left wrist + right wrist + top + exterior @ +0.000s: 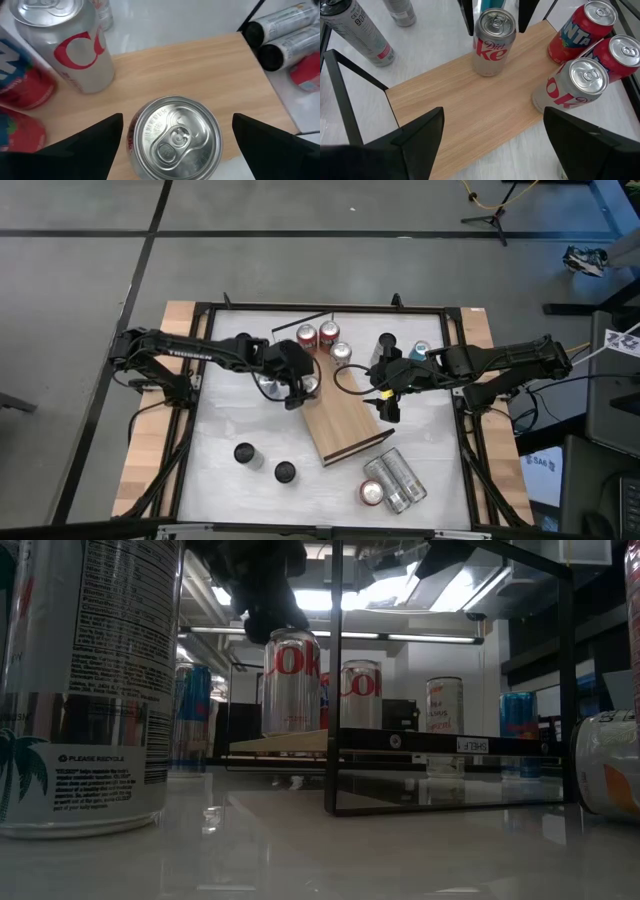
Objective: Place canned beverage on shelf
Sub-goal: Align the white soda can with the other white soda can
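Note:
A silver Diet Coke can (494, 42) stands upright on the light wooden shelf board (465, 95), near its far end. My left gripper (177, 116) is above it and open, with one finger on either side of the can's top (175, 137) and a small gap at each. My right gripper (492, 112) hangs open beside the board's right edge with nothing between its fingers. In the high view the right gripper is to the right of the board (345, 430). The low view shows the can (292, 680) under the left gripper.
A second silver Coke can (575, 85) and two red cans (580, 27) stand by the board's far end. Two black-topped cans (244, 453) stand near left, several silver cans (390, 480) lie near right. The shelf's black rail (450, 755) is at its near end.

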Robot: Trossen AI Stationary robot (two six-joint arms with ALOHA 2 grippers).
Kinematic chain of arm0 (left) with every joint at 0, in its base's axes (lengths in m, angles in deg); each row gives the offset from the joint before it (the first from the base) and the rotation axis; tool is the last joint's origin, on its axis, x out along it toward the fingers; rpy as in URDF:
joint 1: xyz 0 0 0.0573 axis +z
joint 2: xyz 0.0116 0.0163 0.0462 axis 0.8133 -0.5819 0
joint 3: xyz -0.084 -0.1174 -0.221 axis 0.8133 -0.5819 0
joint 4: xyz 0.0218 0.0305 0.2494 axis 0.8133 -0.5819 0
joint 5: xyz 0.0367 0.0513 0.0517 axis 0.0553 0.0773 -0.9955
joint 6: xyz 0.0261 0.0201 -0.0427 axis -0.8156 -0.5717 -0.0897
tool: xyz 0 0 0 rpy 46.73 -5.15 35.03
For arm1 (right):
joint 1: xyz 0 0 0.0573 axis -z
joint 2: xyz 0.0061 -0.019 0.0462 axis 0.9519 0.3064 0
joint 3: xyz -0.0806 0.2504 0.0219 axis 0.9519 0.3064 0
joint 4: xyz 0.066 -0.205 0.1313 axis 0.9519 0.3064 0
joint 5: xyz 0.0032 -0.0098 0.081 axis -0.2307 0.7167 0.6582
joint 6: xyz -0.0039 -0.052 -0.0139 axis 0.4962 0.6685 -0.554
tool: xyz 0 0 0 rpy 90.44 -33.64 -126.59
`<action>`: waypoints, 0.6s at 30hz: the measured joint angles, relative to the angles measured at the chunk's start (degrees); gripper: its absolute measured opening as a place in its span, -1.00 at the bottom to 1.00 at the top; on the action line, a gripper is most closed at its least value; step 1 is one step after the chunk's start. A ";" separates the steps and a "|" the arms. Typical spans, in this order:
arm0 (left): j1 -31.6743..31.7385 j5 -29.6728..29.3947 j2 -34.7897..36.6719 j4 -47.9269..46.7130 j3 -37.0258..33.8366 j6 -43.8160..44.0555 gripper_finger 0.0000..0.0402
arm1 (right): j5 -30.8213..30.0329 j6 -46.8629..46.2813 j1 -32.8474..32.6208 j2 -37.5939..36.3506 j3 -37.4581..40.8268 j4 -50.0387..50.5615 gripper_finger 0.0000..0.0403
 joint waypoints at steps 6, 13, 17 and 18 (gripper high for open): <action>-3.20 -5.46 0.00 -0.39 0.00 -0.40 0.81 | 0.01 0.00 0.01 0.00 0.00 0.00 0.67; -5.93 -11.22 -0.02 -0.46 0.00 -0.49 0.80 | 0.02 0.00 0.01 0.00 0.00 0.00 0.67; -6.63 -14.41 -0.02 -1.04 0.00 -0.38 0.80 | 0.02 0.02 0.00 0.00 0.00 0.00 0.67; -6.72 -14.79 -0.02 -1.17 0.00 -0.36 0.80 | 0.00 0.01 0.02 0.00 0.00 0.00 0.67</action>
